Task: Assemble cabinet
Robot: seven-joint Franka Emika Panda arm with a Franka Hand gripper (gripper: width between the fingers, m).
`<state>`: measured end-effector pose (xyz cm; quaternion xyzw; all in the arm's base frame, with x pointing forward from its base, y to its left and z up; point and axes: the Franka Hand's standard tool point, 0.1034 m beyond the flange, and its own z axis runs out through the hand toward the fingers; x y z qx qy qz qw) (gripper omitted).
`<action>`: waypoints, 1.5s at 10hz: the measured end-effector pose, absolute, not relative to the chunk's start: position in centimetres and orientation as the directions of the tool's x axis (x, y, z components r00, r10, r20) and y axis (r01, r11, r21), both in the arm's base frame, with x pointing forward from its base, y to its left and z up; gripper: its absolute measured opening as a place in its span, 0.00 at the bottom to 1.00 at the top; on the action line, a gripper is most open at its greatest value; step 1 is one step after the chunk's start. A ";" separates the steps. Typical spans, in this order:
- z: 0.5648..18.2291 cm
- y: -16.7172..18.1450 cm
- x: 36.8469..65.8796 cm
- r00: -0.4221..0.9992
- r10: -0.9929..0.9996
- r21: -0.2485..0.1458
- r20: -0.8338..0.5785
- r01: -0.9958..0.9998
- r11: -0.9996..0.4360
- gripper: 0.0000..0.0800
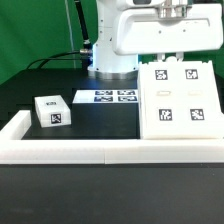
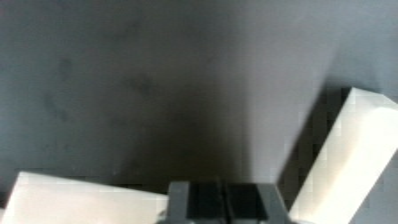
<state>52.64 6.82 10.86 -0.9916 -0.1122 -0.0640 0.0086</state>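
The cabinet body is a large white box at the exterior view's right, its front face carrying four tagged squares, two by two. One small white tagged drawer block sits apart on the black table at the exterior view's left. My gripper is up at the back, above the body's far edge, its fingers mostly hidden behind the body. In the wrist view my gripper looks shut with nothing between the fingers. It hangs over dark table between a white part and another white part; I cannot tell which parts these are.
The marker board lies flat at the back centre, in front of the arm's base. A low white rail borders the table's front and its left side in the exterior view. Cables run at the back left.
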 end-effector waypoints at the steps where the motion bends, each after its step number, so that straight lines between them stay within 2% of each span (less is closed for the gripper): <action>1: 11.5 7.0 53.0 0.965 0.224 -0.002 0.135 0.226 -0.974 0.00; 8: 11.7 6.9 52.2 0.964 0.225 -0.001 0.139 0.227 -0.974 0.00; 11: 13.2 7.2 53.6 0.966 0.227 -0.004 0.120 0.229 -0.973 0.00; 15: 13.9 7.2 54.4 0.967 0.227 -0.005 0.118 0.229 -0.973 0.00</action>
